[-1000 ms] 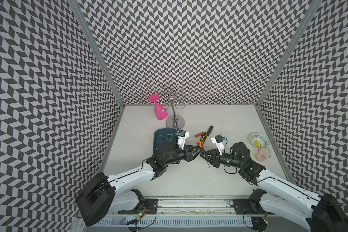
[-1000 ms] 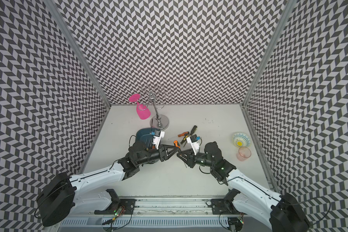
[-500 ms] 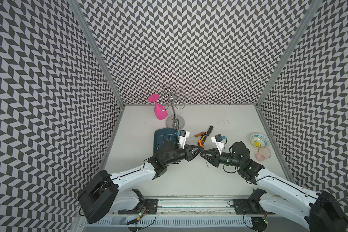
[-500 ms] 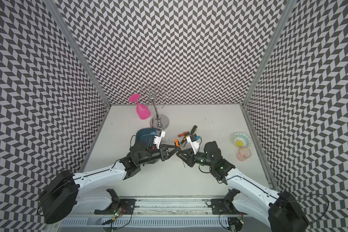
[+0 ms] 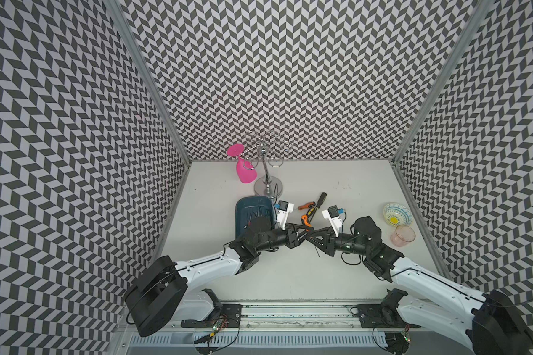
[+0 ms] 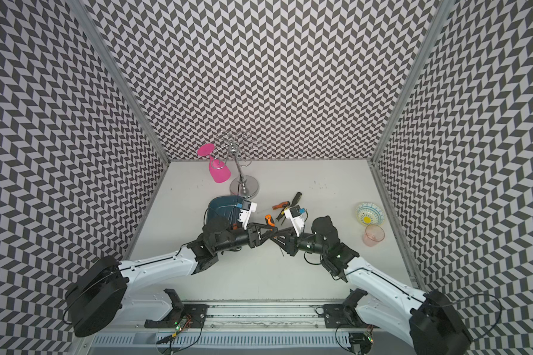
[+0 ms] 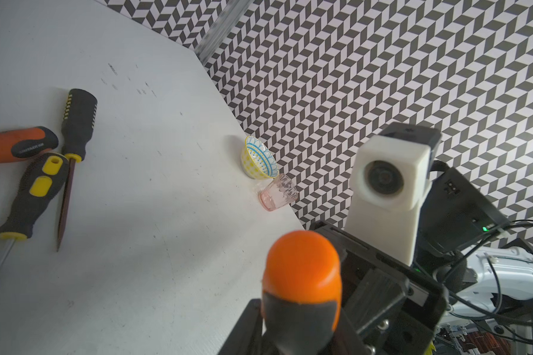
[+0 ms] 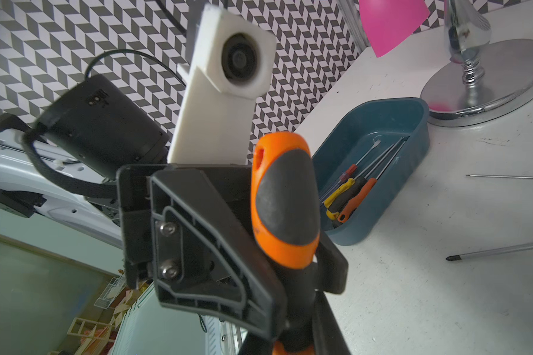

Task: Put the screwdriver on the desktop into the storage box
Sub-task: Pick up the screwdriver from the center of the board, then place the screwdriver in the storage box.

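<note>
- The right claw (image 5: 314, 237) is clamped narrow on the orange-and-grey-handled screwdriver (image 8: 285, 209), gripping it low on the handle.
- The left claw (image 5: 302, 232) meets the right claw tip to tip from the opposite side. Its black fingers (image 8: 216, 246) lie against both sides of the same handle a little higher up, so it too is closed narrow on the tool.
- The tool hangs clear of the white matte bench (image 5: 290, 276), between the two claws. Its rounded orange end rises above them toward the back wall, and its thin shaft slants down below them toward the front.
- The dark teal-blue shallow plastic storage box (image 5: 239, 215) sits on the bench to the left of the left claw, beside its wrist. In both top views that arm partly covers it.
- Inside the box lie several stored screwdrivers (image 8: 348, 196) with yellow, orange and red handles.
- Three loose screwdrivers (image 7: 34, 190) lie on the bench just behind the claws.
- A round yellow-and-blue patterned bowl (image 5: 397, 215) and a pale pink glass tumbler (image 5: 402, 235) stand just beside each other, well to the right of the right claw.
- A chrome wire stand (image 5: 268, 184) carrying an upside-down magenta wine glass (image 5: 246, 170) stands behind the box, well behind the left claw.
</note>
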{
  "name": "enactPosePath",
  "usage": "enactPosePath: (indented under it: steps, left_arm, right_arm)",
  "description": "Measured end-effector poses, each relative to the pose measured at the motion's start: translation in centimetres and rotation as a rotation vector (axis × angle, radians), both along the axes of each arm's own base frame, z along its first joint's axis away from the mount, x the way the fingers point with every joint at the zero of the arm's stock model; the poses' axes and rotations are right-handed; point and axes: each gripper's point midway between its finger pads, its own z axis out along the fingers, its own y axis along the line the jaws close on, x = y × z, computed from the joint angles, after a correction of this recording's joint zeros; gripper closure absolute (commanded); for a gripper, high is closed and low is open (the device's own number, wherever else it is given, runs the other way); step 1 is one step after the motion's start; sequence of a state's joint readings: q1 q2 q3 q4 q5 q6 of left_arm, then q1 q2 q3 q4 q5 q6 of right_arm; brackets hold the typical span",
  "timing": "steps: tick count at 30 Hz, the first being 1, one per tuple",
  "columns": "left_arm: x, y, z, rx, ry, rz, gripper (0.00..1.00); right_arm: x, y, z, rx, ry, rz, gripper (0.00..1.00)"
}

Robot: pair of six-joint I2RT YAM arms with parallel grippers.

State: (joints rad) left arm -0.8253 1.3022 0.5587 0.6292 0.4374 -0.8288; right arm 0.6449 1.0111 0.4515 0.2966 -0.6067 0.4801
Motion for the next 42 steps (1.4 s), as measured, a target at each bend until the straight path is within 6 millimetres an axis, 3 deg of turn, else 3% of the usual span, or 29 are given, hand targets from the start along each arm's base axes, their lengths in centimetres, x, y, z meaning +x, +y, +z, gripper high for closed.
enactPosePath:
  steps: [6,9,14,19,25,32,36,42]
  left_arm:
    - [0.0,0.0,0.0,-0.001,-0.002,-0.002,0.88]
    - [0.0,0.0,0.0,0.003,-0.003,0.0,0.95]
    - [0.3,0.4,0.0,0.039,-0.014,0.029,0.98]
    - [1.8,1.6,0.5,0.119,-0.023,0.099,1.0]
    - [5.5,6.0,1.2,0.253,-0.016,0.261,1.0]
    - [10.4,12.8,0.7,0.534,0.04,0.505,1.0]
    - [11.5,15.4,-1.4,0.722,0.084,0.576,1.0]
    - [11.7,18.8,-6.4,0.998,0.178,0.624,1.0]
  right_arm:
    - [0.1,0.1,-0.2,-0.004,0.003,-0.002,0.82]
    - [0.1,0.1,-0.2,-0.003,0.008,-0.003,0.64]
    - [0.3,0.0,-0.4,-0.012,0.002,-0.01,0.5]
    - [0.7,-0.7,-0.9,-0.048,-0.003,-0.059,0.45]
    - [0.7,-2.1,-1.4,-0.07,-0.023,-0.132,0.43]
    - [0.7,-3.2,-4.2,-0.143,0.024,-0.178,0.43]
    - [0.9,-3.4,-4.6,-0.157,0.026,-0.191,0.43]
    - [1.1,-3.6,-4.6,-0.165,0.021,-0.205,0.43]
